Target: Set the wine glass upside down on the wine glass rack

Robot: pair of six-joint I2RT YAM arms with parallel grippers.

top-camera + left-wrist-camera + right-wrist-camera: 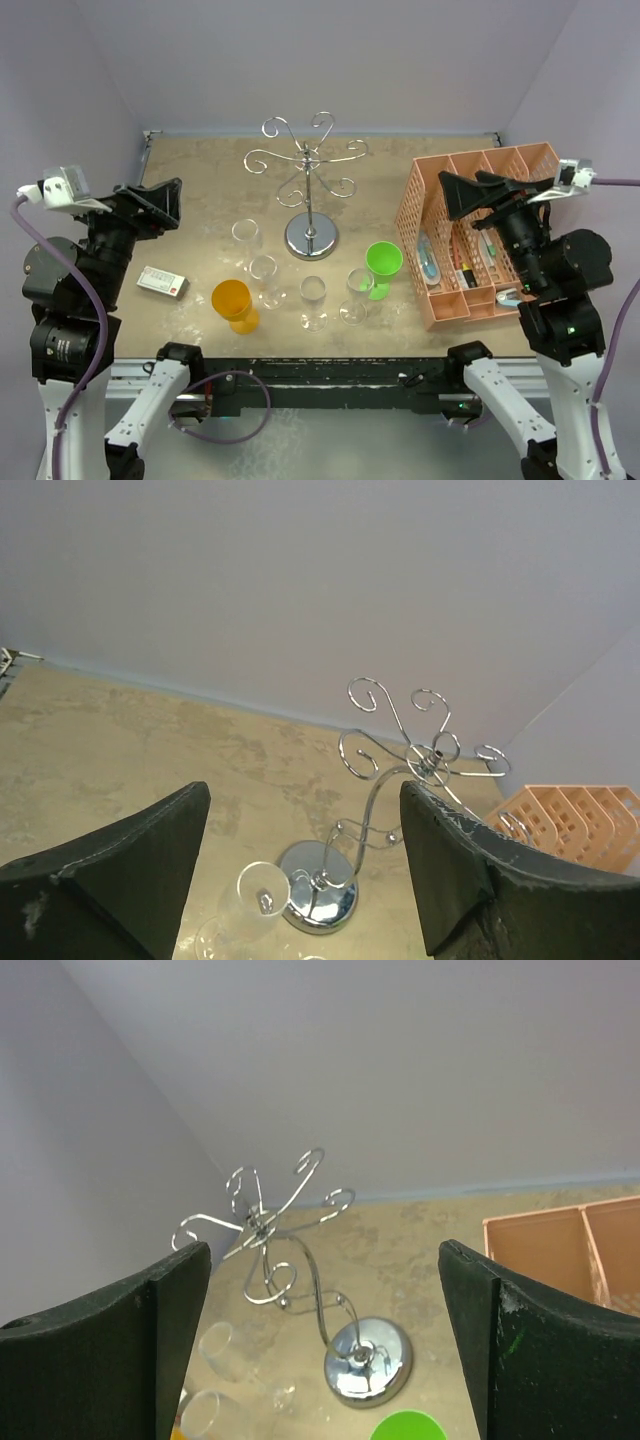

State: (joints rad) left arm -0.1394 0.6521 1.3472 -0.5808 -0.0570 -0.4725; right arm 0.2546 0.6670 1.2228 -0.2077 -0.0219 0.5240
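The rack [308, 190] is bare, wine glasses [313, 295] stand on the desk [200, 195], and the left gripper [172, 205] and right gripper [458, 192] hold their jaws wide and empty.

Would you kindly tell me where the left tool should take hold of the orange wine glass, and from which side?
Probably around the narrowing below the bowl of the orange wine glass, coming in level from its near left. It stands upright, rim up, so that waist faces sideways; a clear glass crowds its far right, and the left tool, jaws open, sits leftward.

silver rack [308, 190], orange organiser [478, 232] — green glass [383, 265]
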